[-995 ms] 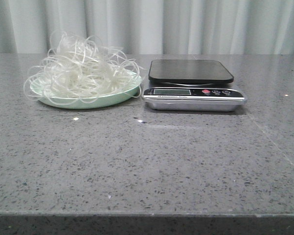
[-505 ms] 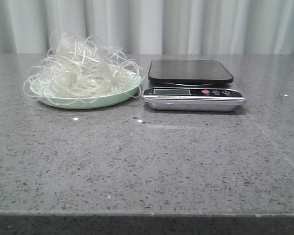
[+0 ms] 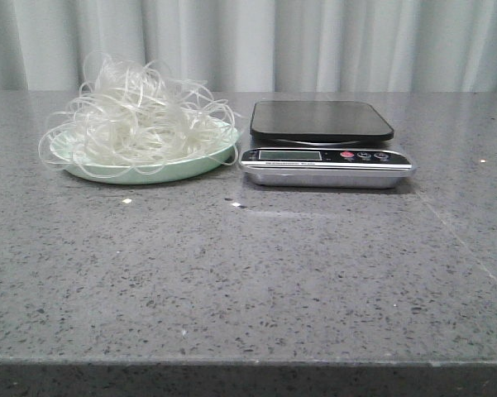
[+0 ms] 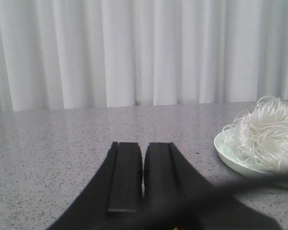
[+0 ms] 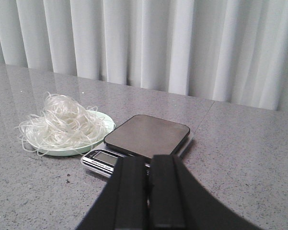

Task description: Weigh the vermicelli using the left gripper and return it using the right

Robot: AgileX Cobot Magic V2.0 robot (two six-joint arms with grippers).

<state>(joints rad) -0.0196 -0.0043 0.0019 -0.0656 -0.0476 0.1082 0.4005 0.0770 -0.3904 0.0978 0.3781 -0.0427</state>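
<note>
The vermicelli [image 3: 140, 116], a loose tangle of thin whitish strands, lies heaped on a pale green plate [image 3: 153, 170] at the back left of the grey table. It also shows in the left wrist view [image 4: 266, 129] and the right wrist view [image 5: 62, 122]. A kitchen scale [image 3: 324, 141] with a black platform stands just right of the plate, with nothing on it. Neither arm shows in the front view. My left gripper [image 4: 144, 146] is shut and empty, low over the table, well short of the plate. My right gripper [image 5: 148, 163] is shut and empty, near the scale's front [image 5: 108, 160].
White curtains hang behind the table. The plate [image 5: 93, 146] nearly touches the scale's left side. A seam in the tabletop runs at the right [image 3: 463, 248]. A blurred black cable [image 4: 244, 184] crosses in front of the left wrist camera.
The scale appears very slightly shifted in the front view; the vermicelli and plate have not moved.
</note>
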